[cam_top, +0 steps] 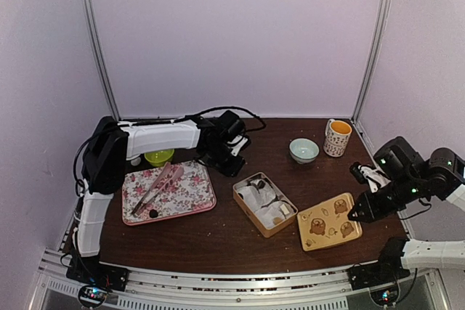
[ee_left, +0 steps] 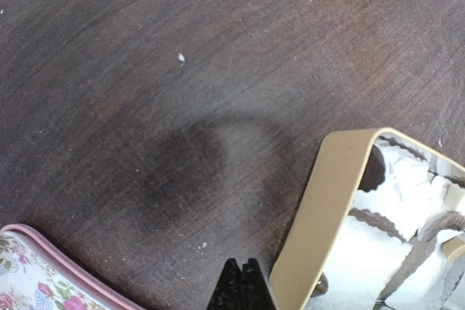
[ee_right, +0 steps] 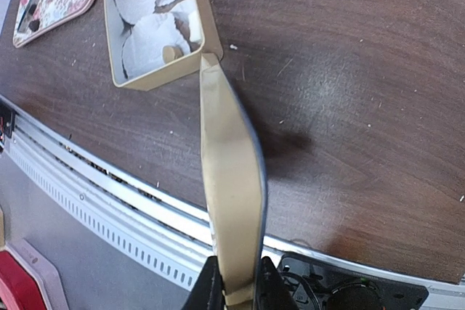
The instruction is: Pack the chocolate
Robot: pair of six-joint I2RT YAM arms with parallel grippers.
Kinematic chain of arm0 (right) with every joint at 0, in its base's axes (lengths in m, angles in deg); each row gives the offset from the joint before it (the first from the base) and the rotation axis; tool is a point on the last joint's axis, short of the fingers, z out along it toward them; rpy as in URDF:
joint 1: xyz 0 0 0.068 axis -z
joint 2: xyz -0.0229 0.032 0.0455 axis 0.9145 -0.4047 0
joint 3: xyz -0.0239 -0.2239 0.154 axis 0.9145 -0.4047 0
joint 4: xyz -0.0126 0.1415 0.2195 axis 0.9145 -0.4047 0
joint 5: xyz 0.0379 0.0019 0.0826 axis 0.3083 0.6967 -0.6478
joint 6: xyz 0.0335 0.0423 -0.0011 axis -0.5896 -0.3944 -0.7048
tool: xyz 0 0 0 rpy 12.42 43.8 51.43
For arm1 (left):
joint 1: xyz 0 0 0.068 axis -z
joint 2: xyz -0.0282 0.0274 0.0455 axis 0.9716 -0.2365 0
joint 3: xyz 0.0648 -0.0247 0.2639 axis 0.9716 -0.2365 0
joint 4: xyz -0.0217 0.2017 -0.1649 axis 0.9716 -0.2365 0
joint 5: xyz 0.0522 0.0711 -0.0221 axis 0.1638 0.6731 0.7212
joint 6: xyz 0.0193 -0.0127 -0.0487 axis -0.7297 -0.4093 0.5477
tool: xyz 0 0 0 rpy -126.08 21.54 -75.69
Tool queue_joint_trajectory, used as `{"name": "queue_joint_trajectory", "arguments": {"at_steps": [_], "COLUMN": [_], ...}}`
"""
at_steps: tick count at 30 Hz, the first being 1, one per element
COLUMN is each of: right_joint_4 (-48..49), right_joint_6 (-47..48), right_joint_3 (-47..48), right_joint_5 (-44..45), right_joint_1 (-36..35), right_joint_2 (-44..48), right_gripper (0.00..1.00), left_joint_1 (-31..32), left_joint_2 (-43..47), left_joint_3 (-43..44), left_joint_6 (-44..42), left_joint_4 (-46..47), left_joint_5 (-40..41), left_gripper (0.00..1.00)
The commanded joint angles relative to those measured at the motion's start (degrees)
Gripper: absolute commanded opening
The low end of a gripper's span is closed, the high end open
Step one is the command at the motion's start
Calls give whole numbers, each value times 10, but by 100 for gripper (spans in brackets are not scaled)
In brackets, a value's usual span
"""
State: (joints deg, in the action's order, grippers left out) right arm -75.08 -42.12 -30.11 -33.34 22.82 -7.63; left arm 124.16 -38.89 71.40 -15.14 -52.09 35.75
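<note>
A dark chocolate [cam_top: 153, 213] lump lies on the floral rectangular tray [cam_top: 192, 194] beside pink plastic tongs [cam_top: 156, 186]. The left claw [ee_left: 242, 284] hovers clenched, empty, over the dark wooden counter [cam_top: 218, 241]. More lumps sit in the open tan box [cam_top: 249, 215] (white paper cups [cam_top: 270, 212] inside). The right claw [ee_right: 237, 274] grasps the tan cartoon-printed lid [cam_top: 328, 221].

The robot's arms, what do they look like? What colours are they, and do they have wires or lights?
Both arms are white tubes joined by chunky black joints. The left arm has a thin black cable looping off its top. The right arm has tiny green lights on its black parts. The left fingers and right fingers are black.
</note>
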Motion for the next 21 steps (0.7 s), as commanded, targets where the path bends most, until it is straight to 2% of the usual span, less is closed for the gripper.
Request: {"name": "queue_joint_trajectory", "arguments": {"at_steps": [1,6,16,21], "right_joint_4": [-59,-69,15,17], "right_joint_6": [37,51,70,83], "right_joint_3": [38,61,87,122], "right_joint_5": [-40,-36,-19,36], "right_joint_1": [0,0,3,19], "right_joint_2": [-10,-45,-121,-152], "right_gripper": [2,2,0,0], "left_joint_1": [-3,-3,-2,-2], "left_joint_2": [-10,-20,-6,16], "left_joint_3": [17,19,-10,-56], "left_joint_6": [-7,-8,-4,8], "left_joint_4": [27,43,45,56], "left_joint_5": [-30,-66,-85,-89], "left_gripper": [0,0,0,0]}}
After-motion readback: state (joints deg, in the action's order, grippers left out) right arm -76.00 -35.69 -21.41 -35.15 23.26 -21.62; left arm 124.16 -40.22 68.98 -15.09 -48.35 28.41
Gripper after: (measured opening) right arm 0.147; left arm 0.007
